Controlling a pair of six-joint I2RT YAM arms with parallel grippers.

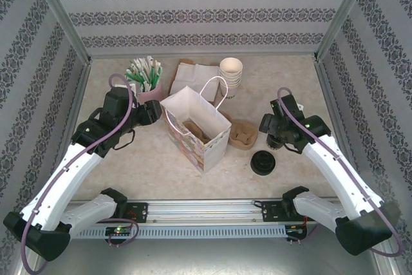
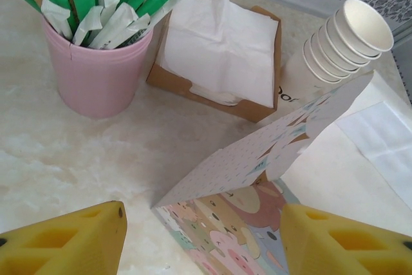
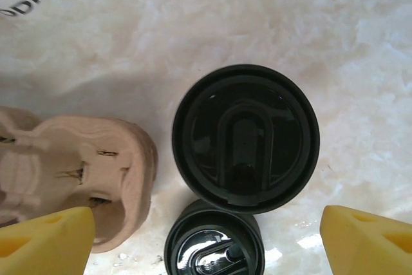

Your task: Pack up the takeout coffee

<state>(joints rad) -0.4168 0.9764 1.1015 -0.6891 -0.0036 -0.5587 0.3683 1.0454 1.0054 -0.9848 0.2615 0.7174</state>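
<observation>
Black-lidded coffee point(image 3: 244, 140) sits under the wide-spread right gripper point(image 3: 206, 223), which could catch the loose lid point(image 3: 212, 249) just nearer and tip the cup; the left gripper point(image 2: 201, 217) gapes astride the bag point(image 2: 257, 159).

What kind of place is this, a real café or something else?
Probably a staged café counter inside a robot test booth, not a real shop: a stack of paper cups, a box of napkins and a pink cup of wrapped sticks stand on a marble-look table walled by patterned panels.
</observation>
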